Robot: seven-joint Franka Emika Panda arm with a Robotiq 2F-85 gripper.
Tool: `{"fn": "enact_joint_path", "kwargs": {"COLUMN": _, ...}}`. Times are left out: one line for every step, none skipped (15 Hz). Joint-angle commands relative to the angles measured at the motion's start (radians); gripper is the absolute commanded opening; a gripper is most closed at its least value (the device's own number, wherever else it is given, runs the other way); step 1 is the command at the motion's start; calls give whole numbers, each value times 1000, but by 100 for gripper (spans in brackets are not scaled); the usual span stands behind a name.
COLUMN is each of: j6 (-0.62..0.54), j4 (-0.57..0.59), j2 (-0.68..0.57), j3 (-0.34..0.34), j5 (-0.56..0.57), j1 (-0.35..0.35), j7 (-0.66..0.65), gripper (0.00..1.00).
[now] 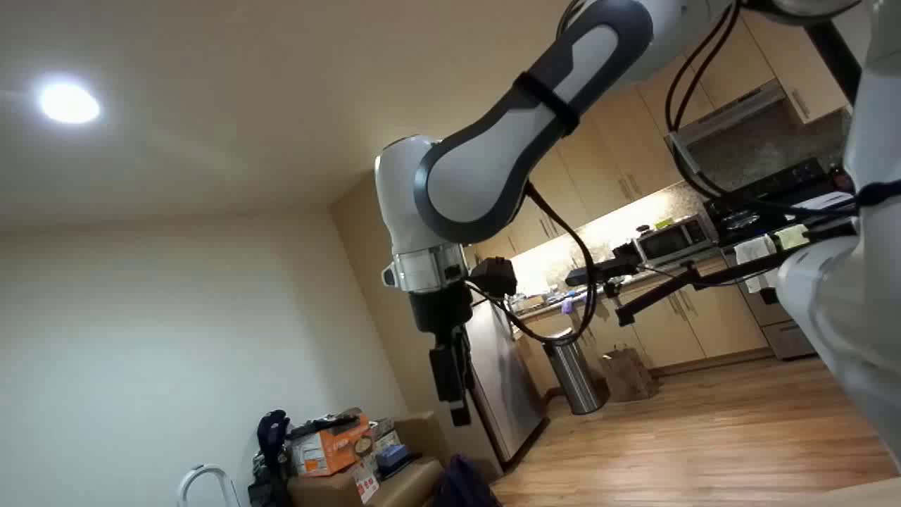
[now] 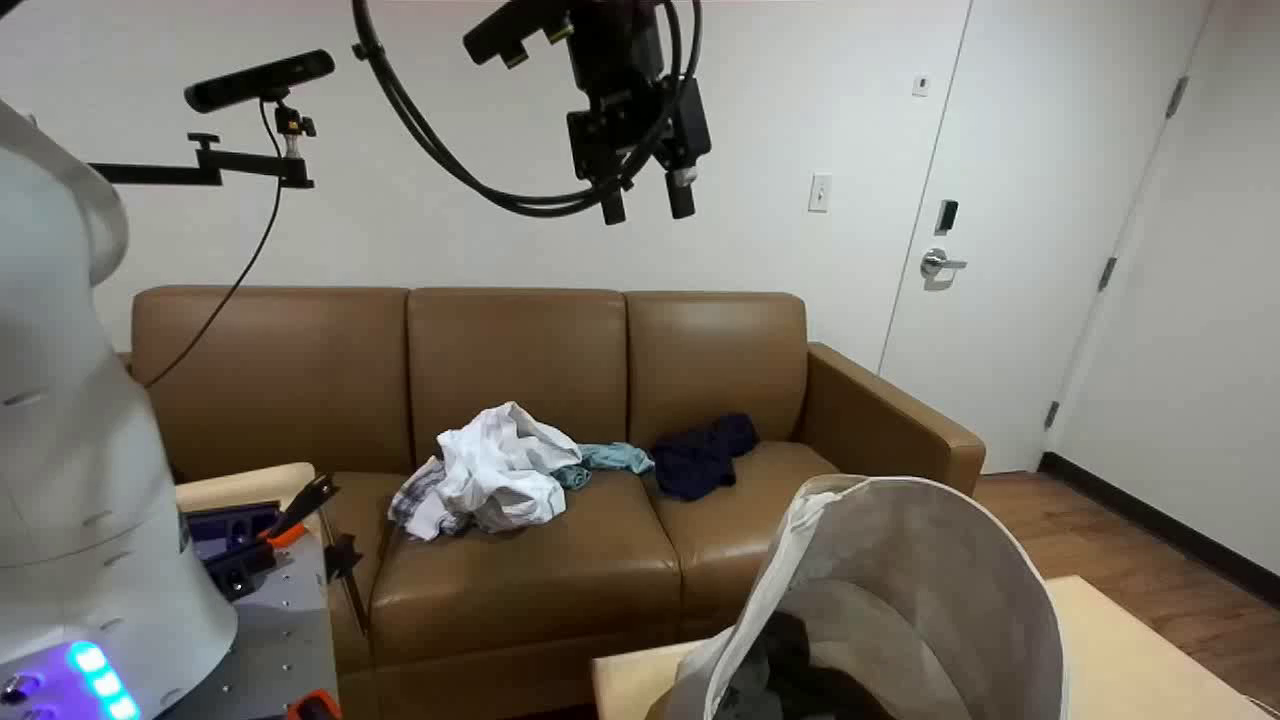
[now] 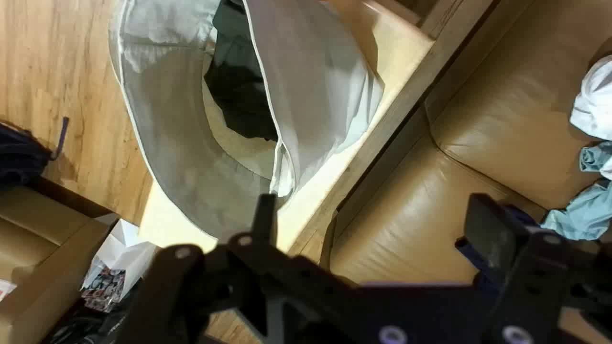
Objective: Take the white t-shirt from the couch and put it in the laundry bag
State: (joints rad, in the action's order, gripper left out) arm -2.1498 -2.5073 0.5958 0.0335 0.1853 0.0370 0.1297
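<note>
In an exterior view, seven o'clock from our spread pincer (image 2: 647, 203), the white t-shirt (image 2: 505, 465) looks light and limp; we'd pinch its twelve-o'clock peak.

In an exterior view we've got the shirt (image 2: 505, 475) on the couch (image 2: 560, 575), near its middle, a wall (image 2: 760, 235) behind! Just right of the shirt, we see a cloth (image 2: 612, 457), then a garment (image 2: 697, 462) farther right, both on the couch. Before the couch's right end, here's the table (image 2: 1130, 630), the bag (image 2: 930, 550) standing on it, clothes (image 2: 810, 688) down inside! Above couch level, we find the gripper (image 2: 647, 204).
</note>
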Motion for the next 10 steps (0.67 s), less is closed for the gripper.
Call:
{"fn": "enact_joint_path", "kwargs": {"j6": 2, "j4": 1, "j2": 0, "j3": 2, "j5": 1, "j1": -2, "j7": -1, "gripper": 100}}
{"fn": "enact_joint_path", "kwargs": {"j6": -28, "j4": 21, "j2": -39, "j3": 16, "j5": 2, "j1": -16, "j7": 46, "gripper": 100}}
{"fn": "enact_joint_path", "kwargs": {"j6": -60, "j4": 42, "j2": -79, "j3": 34, "j5": -11, "j1": -39, "j7": 98, "gripper": 100}}
{"fn": "enact_joint_path", "kwargs": {"j6": -92, "j4": 65, "j2": -126, "j3": 51, "j5": -29, "j1": -65, "j7": 156, "gripper": 100}}
{"fn": "enact_joint_path", "kwargs": {"j6": -135, "j4": 91, "j2": -186, "j3": 61, "j5": -50, "j1": -91, "j7": 196, "gripper": 100}}
{"fn": "enact_joint_path", "kwargs": {"j6": -180, "j4": 109, "j2": -236, "j3": 72, "j5": -79, "j1": -118, "j7": 237, "gripper": 100}}
{"fn": "enact_joint_path", "kwargs": {"j6": -230, "j4": 133, "j2": -302, "j3": 78, "j5": -119, "j1": -151, "j7": 273, "gripper": 100}}
{"fn": "enact_joint_path", "kwargs": {"j6": -265, "j4": 153, "j2": -355, "j3": 85, "j5": -165, "j1": -180, "j7": 320, "gripper": 100}}
{"fn": "enact_joint_path", "kwargs": {"j6": -298, "j4": 173, "j2": -410, "j3": 83, "j5": -225, "j1": -211, "j7": 364, "gripper": 100}}
{"fn": "enact_joint_path", "kwargs": {"j6": -326, "j4": 199, "j2": -470, "j3": 77, "j5": -288, "j1": -236, "j7": 416, "gripper": 100}}
